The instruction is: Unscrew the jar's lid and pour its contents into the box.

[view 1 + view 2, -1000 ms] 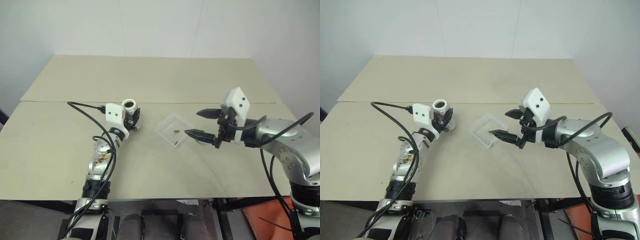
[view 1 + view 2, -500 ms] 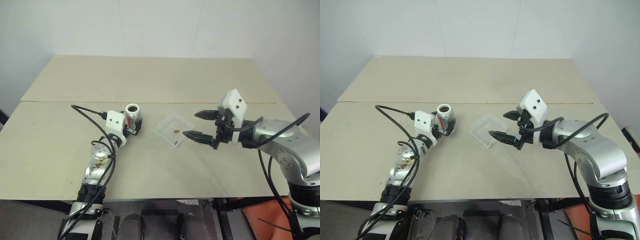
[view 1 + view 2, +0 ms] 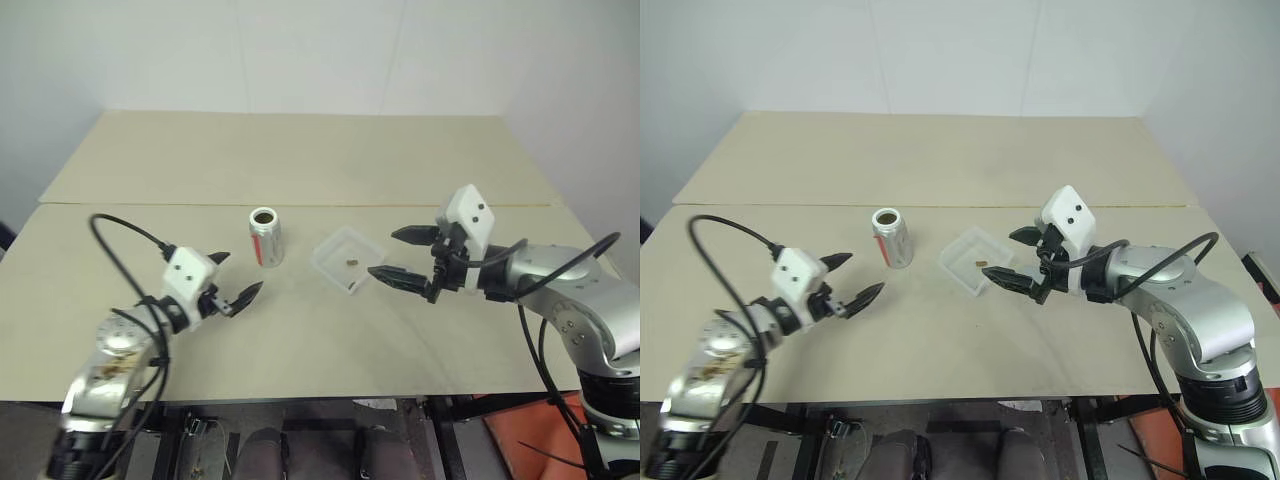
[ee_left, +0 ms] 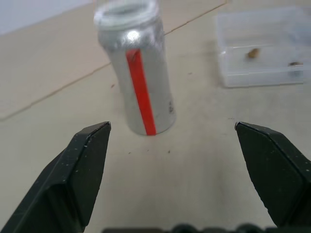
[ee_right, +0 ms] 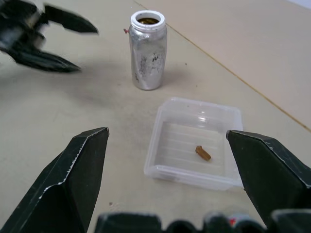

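Note:
The jar (image 3: 265, 236) stands upright on the table, silvery with a red stripe (image 4: 141, 87), its mouth uncovered. The lid is partly in view beneath my right gripper. To the jar's right lies the box (image 3: 335, 262), a shallow clear tray, and the contents (image 5: 203, 153), a small brown bit, rest on its floor. My left gripper (image 3: 243, 270) is open and empty, short of the jar on its near left, pointing at it. My right gripper (image 3: 381, 252) hangs open and empty at the box's right edge, one finger above it.
The beige table (image 3: 300, 160) has a seam (image 3: 150, 205) running across behind the jar. Its front edge (image 3: 330, 398) lies close below both arms. A black cable (image 3: 125, 228) loops over my left arm.
My left gripper has opened, let go of the jar and drawn back toward me and to the left. The jar stays standing upright. The right arm has kept still.

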`<state>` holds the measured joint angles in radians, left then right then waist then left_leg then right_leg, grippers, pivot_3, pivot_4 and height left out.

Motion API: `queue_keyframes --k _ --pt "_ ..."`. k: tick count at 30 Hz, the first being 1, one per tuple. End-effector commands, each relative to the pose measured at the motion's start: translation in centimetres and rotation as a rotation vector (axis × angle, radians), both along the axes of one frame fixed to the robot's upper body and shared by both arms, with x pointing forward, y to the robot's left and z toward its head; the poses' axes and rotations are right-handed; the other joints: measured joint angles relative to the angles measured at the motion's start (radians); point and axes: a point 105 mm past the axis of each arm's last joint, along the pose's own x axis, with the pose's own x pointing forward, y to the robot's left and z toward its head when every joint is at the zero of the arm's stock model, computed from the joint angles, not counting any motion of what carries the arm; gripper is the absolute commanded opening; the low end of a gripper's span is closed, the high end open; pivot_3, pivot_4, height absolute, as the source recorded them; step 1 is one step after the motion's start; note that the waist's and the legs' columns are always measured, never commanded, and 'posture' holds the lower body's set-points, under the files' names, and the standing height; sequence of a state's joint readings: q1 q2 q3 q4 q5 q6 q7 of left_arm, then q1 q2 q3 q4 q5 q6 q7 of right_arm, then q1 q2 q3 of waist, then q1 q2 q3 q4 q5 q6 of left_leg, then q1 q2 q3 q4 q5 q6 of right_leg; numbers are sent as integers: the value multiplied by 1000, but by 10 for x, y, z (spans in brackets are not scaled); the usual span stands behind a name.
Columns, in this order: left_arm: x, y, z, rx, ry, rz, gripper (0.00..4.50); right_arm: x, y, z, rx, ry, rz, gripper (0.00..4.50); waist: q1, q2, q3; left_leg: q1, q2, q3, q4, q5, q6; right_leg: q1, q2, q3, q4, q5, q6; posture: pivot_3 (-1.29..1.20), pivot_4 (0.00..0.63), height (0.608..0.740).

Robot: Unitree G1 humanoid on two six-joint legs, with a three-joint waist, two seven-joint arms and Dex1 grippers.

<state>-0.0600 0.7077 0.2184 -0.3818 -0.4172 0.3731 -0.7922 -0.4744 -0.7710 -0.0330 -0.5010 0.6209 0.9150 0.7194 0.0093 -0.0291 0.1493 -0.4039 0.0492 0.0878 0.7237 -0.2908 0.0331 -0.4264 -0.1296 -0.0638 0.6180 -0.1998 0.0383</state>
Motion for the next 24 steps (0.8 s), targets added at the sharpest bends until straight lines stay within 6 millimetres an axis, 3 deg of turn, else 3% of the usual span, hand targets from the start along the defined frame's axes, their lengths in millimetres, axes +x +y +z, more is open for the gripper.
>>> queue_keyframes --k 1,4,8,24 --pt "-23 6 49 28 -98 -174 4468 -2 -5 15 -2 -88 8 4500 0 1 0 0 0 0 0 0 0 0 0 -1 0 0 0 0 150 740" --pt "-38 14 68 52 -114 -272 4468 -2 -9 17 -5 -106 14 4500 1 2 1 1 0 1 -2 0 0 1 0 0 -1 0 -1 0 150 740" --pt "-43 19 79 30 -131 -303 4468 -3 -12 19 -15 -120 32 4500 2 3 2 1 -1 3 -3 0 -1 1 0 0 -3 0 -1 0 150 740" --pt "-36 1 74 -34 -165 -318 4468 -8 -15 24 -23 -164 86 4500 1 3 2 4 -1 6 -8 2 -3 2 0 0 -4 0 -1 0 150 740"
